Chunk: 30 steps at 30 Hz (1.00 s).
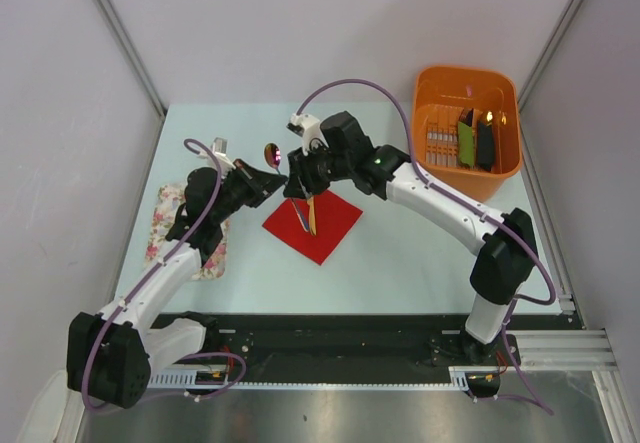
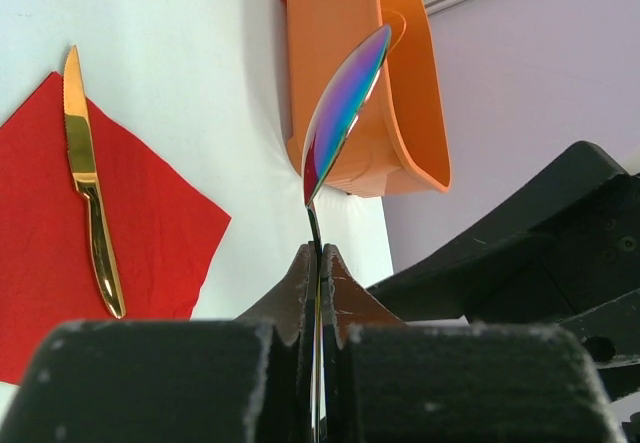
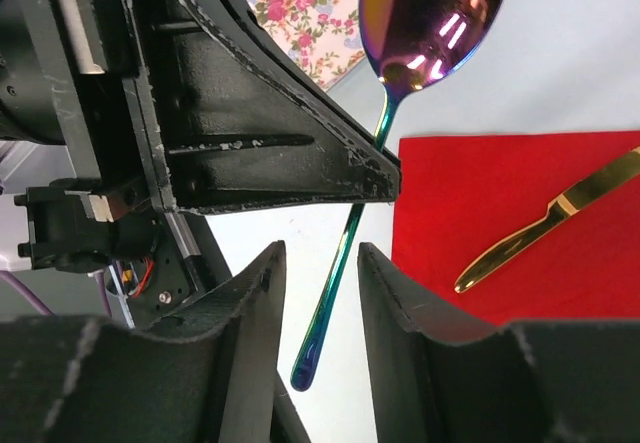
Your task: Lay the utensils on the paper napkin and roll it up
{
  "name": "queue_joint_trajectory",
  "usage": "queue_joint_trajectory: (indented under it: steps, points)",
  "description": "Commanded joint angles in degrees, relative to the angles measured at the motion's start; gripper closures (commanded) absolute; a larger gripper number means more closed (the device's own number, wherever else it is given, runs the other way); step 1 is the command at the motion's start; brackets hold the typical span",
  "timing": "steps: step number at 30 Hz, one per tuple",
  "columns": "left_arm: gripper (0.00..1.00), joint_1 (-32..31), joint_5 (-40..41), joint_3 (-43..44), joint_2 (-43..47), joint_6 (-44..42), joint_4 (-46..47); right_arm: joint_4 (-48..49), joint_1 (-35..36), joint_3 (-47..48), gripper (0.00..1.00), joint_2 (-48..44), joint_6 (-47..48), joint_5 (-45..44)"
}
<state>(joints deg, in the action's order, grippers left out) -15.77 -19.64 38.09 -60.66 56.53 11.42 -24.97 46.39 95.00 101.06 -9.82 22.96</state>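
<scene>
Top external view: the orange basket (image 1: 466, 71) at the table's far right corner holds a green item (image 1: 466, 141) and a black item (image 1: 485, 143). The red paper napkin (image 1: 335, 225) lies mid-table and bears a gold knife (image 1: 313, 213). The left gripper (image 2: 318, 263) clenches the spoon (image 2: 345, 103) by its handle. The right gripper (image 3: 320, 253) is parted and straddles that handle.

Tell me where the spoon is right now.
The iridescent spoon is clamped by its handle in the left pincer, just off the red napkin's edge. In the right wrist view, its handle shows between the fingers of the open right pincer.
</scene>
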Motion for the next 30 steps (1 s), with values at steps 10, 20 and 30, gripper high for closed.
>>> queue_joint_trajectory:
  steps: [10,20,30]
  points:
    - [1.0,-0.49,-0.22,-0.56,1.78,1.21,3.43,0.28,1.25,3.44,0.65,1.6,-0.28,-6.26]
    - [1.0,-0.58,-0.49,-0.99,1.78,1.56,3.7,0.54,1.07,3.61,0.73,2.3,-1.25,-4.5]
    - [1.0,-0.67,-0.49,-0.82,1.42,2.18,3.61,0.8,0.81,3.61,0.75,3.09,-1.86,-3.36]
